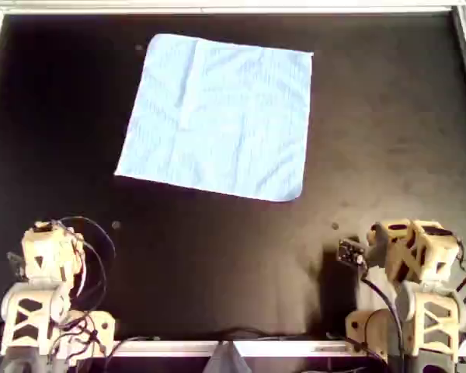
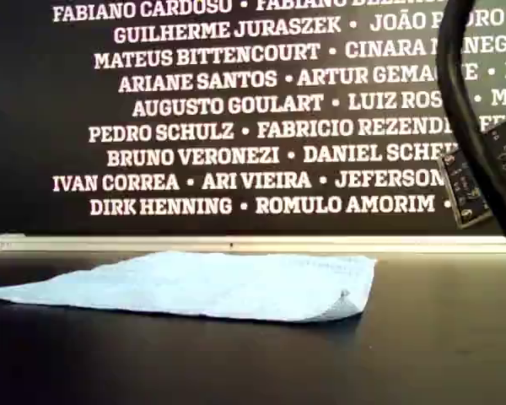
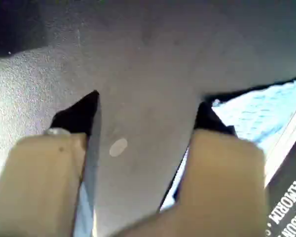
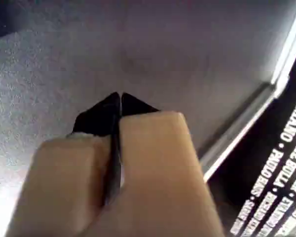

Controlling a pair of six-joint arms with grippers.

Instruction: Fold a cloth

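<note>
Waiting to start: the cloth [image 1: 217, 116] lies flat and unfolded on the black table [image 1: 388, 140], well ahead of both parked arms.

The table is a wide, matte, dark surface with a pale metal rim [image 1: 217, 8] at its far side. The cloth is a thin, light blue square with fine ribbed stripes and soft creases, sitting slightly askew; it looks light and limp, so it should drape and slide rather than hold a shape. The two corners nearest the arms, or the edge between them, look like the best places to pinch, low against the table. The left gripper [image 3: 148, 116] has its black-tipped tan fingers spread apart, empty, with the cloth's edge just beyond one tip. The right gripper [image 4: 120, 101] has its fingers pressed together on nothing, the cloth out of its sight.
</note>
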